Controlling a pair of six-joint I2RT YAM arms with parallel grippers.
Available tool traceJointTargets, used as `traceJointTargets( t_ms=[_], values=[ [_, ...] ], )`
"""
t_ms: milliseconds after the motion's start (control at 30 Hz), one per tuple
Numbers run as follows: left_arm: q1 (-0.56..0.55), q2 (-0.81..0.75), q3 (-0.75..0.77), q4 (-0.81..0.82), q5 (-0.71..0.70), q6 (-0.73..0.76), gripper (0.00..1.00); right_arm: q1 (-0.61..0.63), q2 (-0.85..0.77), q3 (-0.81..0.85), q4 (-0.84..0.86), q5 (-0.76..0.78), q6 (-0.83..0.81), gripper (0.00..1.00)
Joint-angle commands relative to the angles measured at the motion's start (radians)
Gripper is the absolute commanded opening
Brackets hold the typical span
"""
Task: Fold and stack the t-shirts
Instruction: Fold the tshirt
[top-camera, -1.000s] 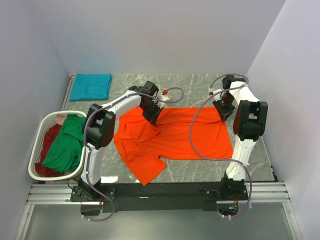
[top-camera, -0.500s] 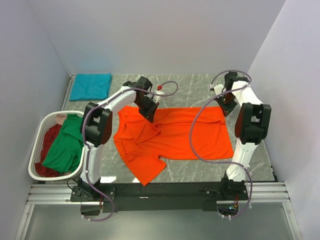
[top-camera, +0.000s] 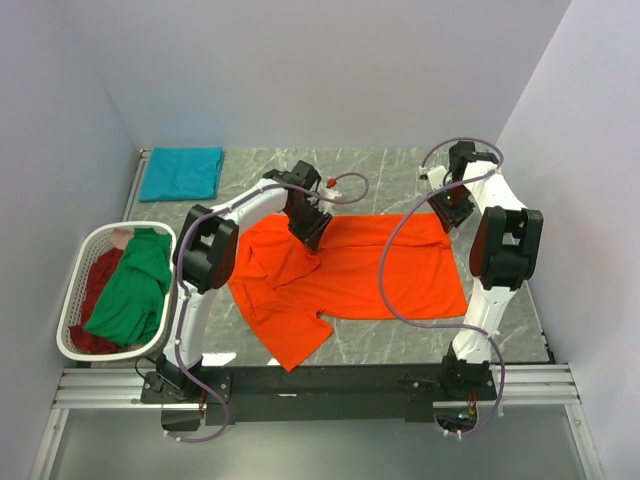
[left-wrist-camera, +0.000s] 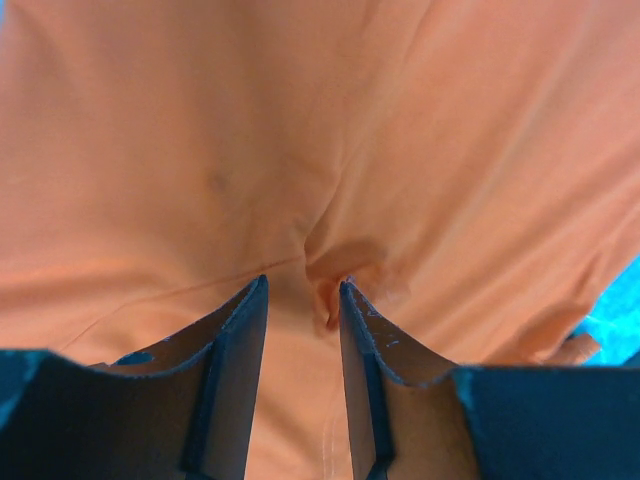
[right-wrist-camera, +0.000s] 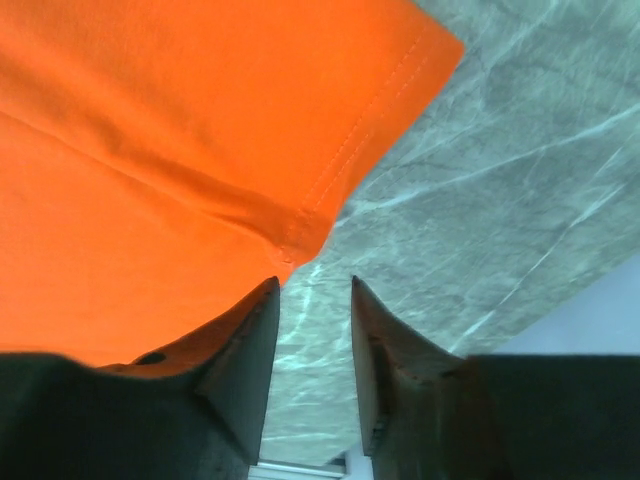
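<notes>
Looking down from the top, I see the orange shirt (top-camera: 350, 275) flat on the bench (top-camera: 380, 175), long axis left to right, with my left arm (top-camera: 250, 205) and right arm (top-camera: 480, 185) at its far edge. Left wrist: left fingers (left-wrist-camera: 235, 360) partly open and empty, a cloth pucker just past the tips. Right wrist: right fingers (right-wrist-camera: 245, 350) partly open and empty over bench, the hem corner just left of them.

Fixed overhead view facing down, both wrist views close and low, all sharing the orange t-shirt (top-camera: 340, 270)
</notes>
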Motion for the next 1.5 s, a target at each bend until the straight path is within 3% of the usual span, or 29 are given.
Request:
traceJointTargets(
  t_ms=[0,400,500,633,733,1467],
  values=[
    [-0.014,0.021,0.037,0.015,-0.043,-0.007,0.4,0.017,-0.017,-0.02,0.012,0.021,-0.029,0.45],
    [-0.018,0.046,0.044,0.002,-0.056,-0.003,0.32,0.039,0.035,-0.081,0.038,0.057,-0.078,0.38],
    [-0.018,0.044,0.044,0.001,-0.053,-0.001,0.21,0.039,0.037,-0.089,0.049,0.07,-0.091,0.31],
    [-0.015,0.037,0.044,-0.002,-0.05,0.002,0.04,0.039,0.029,-0.089,0.049,0.079,-0.108,0.13],
    [-0.008,0.028,0.044,-0.002,-0.044,0.007,0.01,0.04,0.02,-0.091,0.054,0.082,-0.111,0.0],
    [0.025,-0.074,-0.025,-0.037,0.092,0.062,0.0,0.039,-0.057,-0.127,0.069,0.091,-0.158,0.0]
  ],
)
